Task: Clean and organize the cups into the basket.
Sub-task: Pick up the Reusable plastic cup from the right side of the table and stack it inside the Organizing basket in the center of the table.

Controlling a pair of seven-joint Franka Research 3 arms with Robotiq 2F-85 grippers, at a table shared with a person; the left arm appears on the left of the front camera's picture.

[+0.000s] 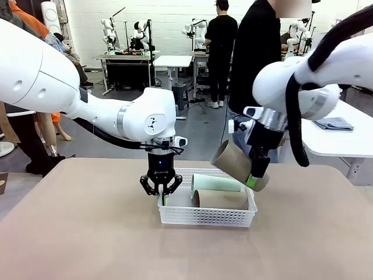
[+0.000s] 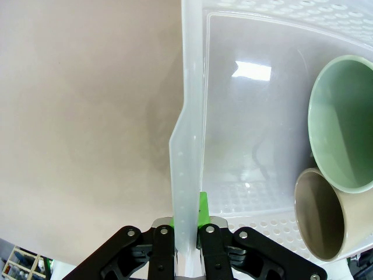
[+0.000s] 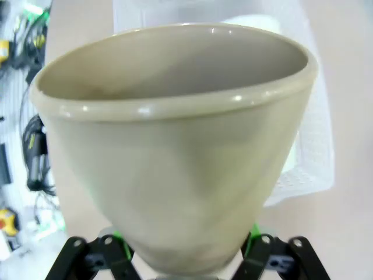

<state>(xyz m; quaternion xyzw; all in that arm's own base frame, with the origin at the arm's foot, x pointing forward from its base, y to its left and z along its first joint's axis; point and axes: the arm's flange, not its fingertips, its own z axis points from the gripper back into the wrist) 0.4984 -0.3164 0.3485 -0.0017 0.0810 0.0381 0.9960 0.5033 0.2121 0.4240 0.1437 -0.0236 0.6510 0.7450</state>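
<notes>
The white mesh basket (image 1: 207, 216) sits mid-table with a mint green cup (image 1: 215, 182) and a tan cup (image 1: 221, 199) lying on their sides in it. My left gripper (image 1: 160, 189) is shut on the basket's left wall (image 2: 186, 163); the green cup (image 2: 344, 122) and tan cup (image 2: 320, 216) lie at that view's right. My right gripper (image 1: 256, 175) holds another tan cup (image 1: 236, 165) tilted above the basket's right end, mouth toward the left. That cup (image 3: 175, 146) stands between the green fingers (image 3: 253, 236) in the right wrist view, with the basket (image 3: 312, 151) behind it.
The tan tabletop (image 1: 87, 233) is bare around the basket. A person in black (image 1: 256, 58) stands at the far side behind my right arm. A white side table with a grey cloth (image 1: 333, 123) stands at the far right.
</notes>
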